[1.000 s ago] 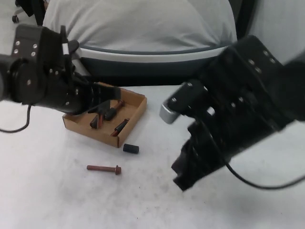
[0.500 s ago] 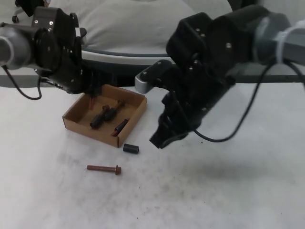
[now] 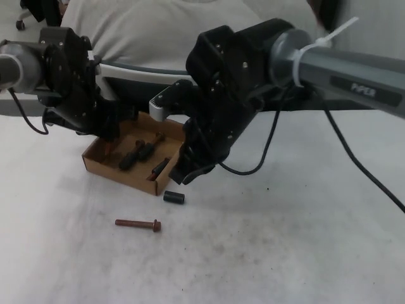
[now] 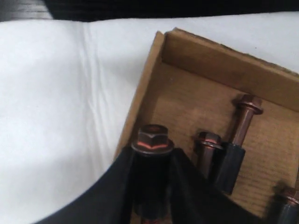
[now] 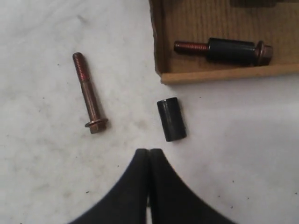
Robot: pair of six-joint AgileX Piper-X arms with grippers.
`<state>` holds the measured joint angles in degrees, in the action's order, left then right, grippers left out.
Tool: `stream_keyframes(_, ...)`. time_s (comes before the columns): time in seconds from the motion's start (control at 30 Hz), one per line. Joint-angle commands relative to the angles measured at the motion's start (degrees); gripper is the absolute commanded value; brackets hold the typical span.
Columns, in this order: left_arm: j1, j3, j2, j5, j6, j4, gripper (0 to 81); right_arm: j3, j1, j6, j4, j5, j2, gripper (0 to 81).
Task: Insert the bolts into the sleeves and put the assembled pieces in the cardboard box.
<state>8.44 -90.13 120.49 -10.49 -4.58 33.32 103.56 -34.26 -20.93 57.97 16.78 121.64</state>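
A loose copper bolt (image 3: 138, 223) (image 5: 88, 93) lies on the white bench in front of the cardboard box (image 3: 120, 176) (image 5: 224, 74). A loose black sleeve (image 3: 173, 197) (image 5: 171, 119) lies just off the box's front corner. My right gripper (image 5: 149, 156) (image 3: 180, 177) hangs shut and empty a little short of that sleeve. My left gripper (image 4: 152, 161) (image 3: 111, 136) is shut on an assembled piece (image 4: 152, 139), hex head outward, over the left end of the box (image 4: 224, 56). Inside the box lie other bolts in sleeves (image 4: 233, 158) (image 5: 231, 50).
A large grey padded shape (image 3: 190, 31) with a dark rim runs along the back of the bench behind the box. The right arm's cable (image 3: 354, 171) loops over the bench on the right. White bench surface (image 3: 285, 253) spreads in front and to the right.
The right arm has swung left across the bench and come down beside the box, near the loose sleeve. The left arm has shifted over the box's left end.
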Motion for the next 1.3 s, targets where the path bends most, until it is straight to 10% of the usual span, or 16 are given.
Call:
stream_keyframes(0.0, -0.34, -0.93, -0.47, -0.53, 3.11, 1.02, 0.8, 1.57, 0.25, -0.48, -0.72, 0.09, 0.88, 1.0)
stream_keyframes(0.3, -0.34, -0.79, -0.47, -2.22, 3.76, 0.84, 28.9, 1.57, 0.09, -2.92, -2.01, -4.44, 1.03, 48.7)
stream_keyframes(0.47, -0.34, -1.02, -0.87, -8.47, 4.06, 1.46, 42.6, 1.57, -0.22, -5.52, -1.52, -4.5, 1.03, 44.7)
stream_keyframes(1.27, 10.0, 0.21, -7.74, -15.52, 52.6, 38.7, 42.6, 1.57, -2.96, -17.67, 1.56, -8.46, 7.42, 44.7)
